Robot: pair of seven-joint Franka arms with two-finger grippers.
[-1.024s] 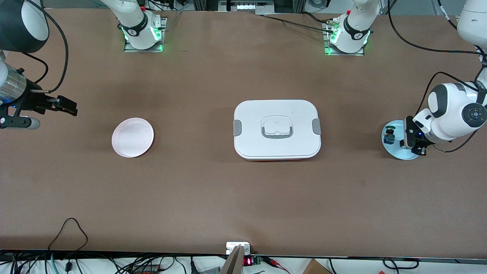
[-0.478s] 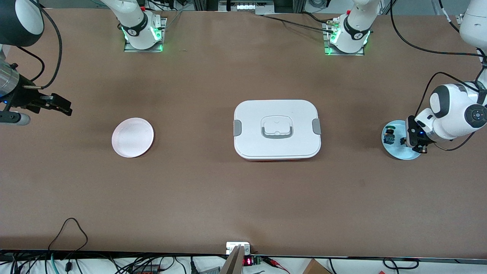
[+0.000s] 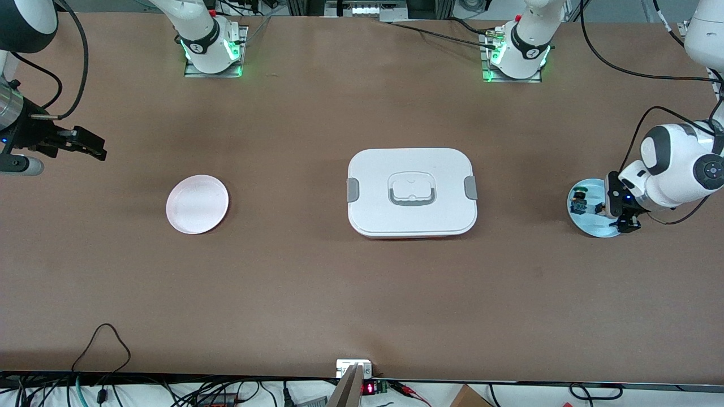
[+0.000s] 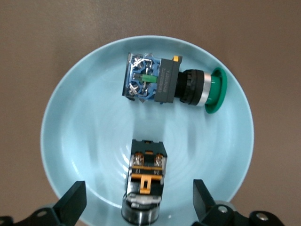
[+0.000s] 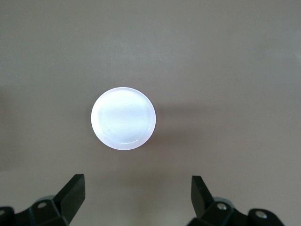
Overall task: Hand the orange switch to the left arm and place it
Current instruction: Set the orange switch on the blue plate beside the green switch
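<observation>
The orange switch (image 4: 146, 181), black with orange parts, lies on a light blue plate (image 4: 70, 141) beside a green-capped switch with a blue body (image 4: 169, 84). My left gripper (image 4: 138, 200) is open just over the plate, one finger on each side of the orange switch, not touching it. In the front view the left gripper (image 3: 617, 213) hides most of the orange switch (image 3: 598, 210) at the left arm's end. The white box (image 3: 412, 192) stands mid-table. My right gripper (image 3: 93, 146) is open and empty at the right arm's end of the table.
A pale pink plate (image 3: 197, 204) lies empty between the box and the right arm's end; it also shows in the right wrist view (image 5: 123, 118). Cables run along the table edge nearest the front camera. A small device (image 3: 354, 368) sits at that edge.
My right gripper has drawn back toward the bases' side and the table's end. My left gripper has shifted slightly over the blue plate.
</observation>
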